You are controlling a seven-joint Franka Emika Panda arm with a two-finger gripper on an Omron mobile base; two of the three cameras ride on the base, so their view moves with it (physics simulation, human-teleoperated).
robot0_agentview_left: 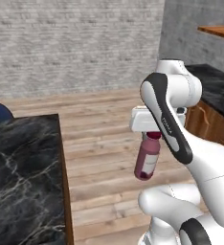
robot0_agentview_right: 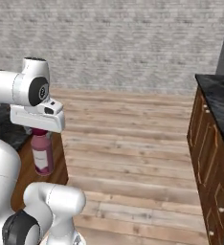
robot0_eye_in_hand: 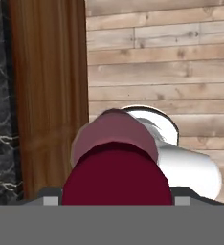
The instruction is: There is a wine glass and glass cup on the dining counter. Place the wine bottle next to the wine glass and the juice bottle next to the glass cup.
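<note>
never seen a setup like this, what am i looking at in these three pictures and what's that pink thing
This is a white robot arm on a base that can drive, in a computer-rendered kitchen. Two pictures come from cameras on the base, behind the arm: one from its left, one from its right. The third comes from a camera on the hand itself, looking down along the gripper.

The pink thing is the juice bottle, stout and maroon with a red cap. The gripper is shut on its cap end, and it hangs below the hand, above the wooden floor, not resting on anything.

To the arm's left is the dining counter, a black marble slab with a wooden edge. The part of its top in view is bare. In the hand view you look straight down onto the red cap, with the counter's wooden side beside it. A second marble worktop over wooden cupboards stands on the right.
</note>
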